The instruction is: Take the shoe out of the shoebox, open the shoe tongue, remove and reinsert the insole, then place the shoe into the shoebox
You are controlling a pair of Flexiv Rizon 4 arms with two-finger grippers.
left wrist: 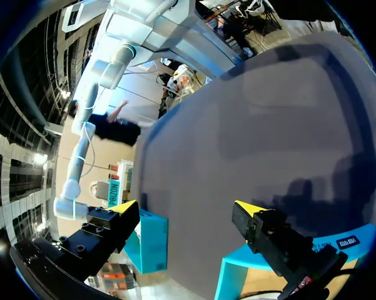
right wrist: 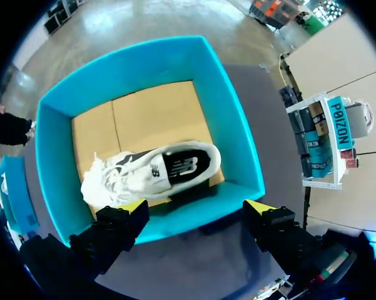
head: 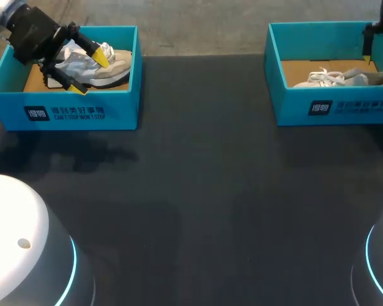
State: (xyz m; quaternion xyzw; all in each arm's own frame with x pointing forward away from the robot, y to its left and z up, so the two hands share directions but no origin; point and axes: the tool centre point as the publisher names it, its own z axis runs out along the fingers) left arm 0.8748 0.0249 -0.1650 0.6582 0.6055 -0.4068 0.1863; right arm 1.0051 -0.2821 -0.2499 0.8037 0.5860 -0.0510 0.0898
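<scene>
Hanging over the left box at the far left of the surface, the left hand is tilted on its side, with its arm slanting in from the far left corner. Its fingers are spread wide, one yellow tip over the grey shoe and the other near the box's front wall. In the left wrist view nothing lies between the fingers, which point out across the dark surface. A teal box shows beside each of them. I cannot tell whether either finger touches the shoe. The grey shoe lies inside the left box on its brown cardboard floor.

The right hand is held above the right box at the far right, pointing straight down. Its fingers are also spread apart and hold nothing. Their tips are over the box's near wall. The white shoe sits upright on the cardboard floor, close to that wall, with its laces bunched at one end and its dark insole showing.
</scene>
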